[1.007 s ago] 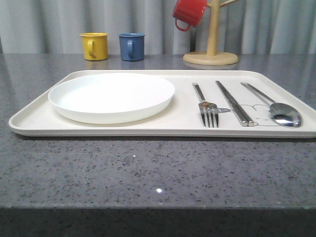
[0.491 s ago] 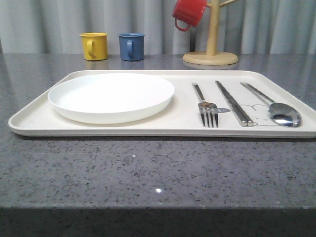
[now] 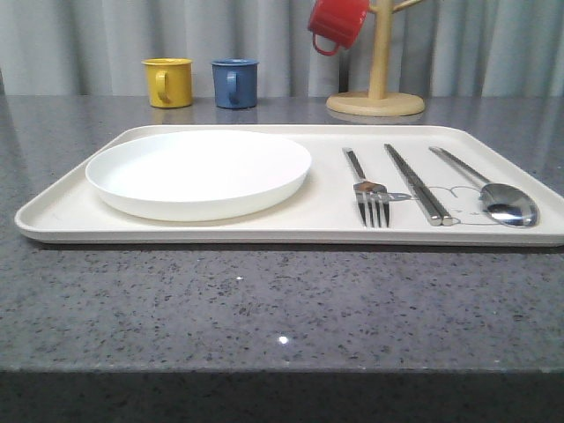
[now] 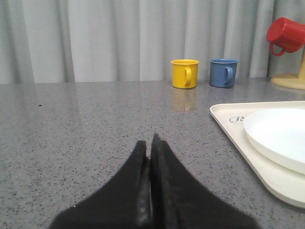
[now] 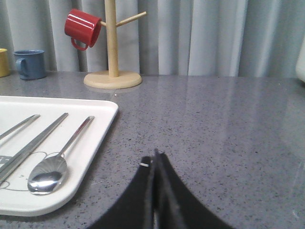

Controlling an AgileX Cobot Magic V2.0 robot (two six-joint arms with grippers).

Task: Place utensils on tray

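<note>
The cream tray [image 3: 291, 231] lies across the grey table. On it rest the white plate [image 3: 199, 172] at the left, then the fork [image 3: 367, 188], the chopsticks [image 3: 417, 182] and the spoon [image 3: 493, 192] side by side at the right. In the left wrist view my left gripper [image 4: 149, 143] is shut and empty over bare table, left of the tray [image 4: 228, 114] and plate [image 4: 281, 133]. In the right wrist view my right gripper [image 5: 153, 160] is shut and empty, to the right of the tray's corner [image 5: 102, 125], with the spoon [image 5: 52, 169] and chopsticks [image 5: 33, 143] lying on it.
A yellow mug [image 3: 168, 82] and a blue mug [image 3: 234, 83] stand at the back of the table. A wooden mug tree [image 3: 376, 95] at the back right holds a red mug [image 3: 337, 23]. Grey curtains hang behind.
</note>
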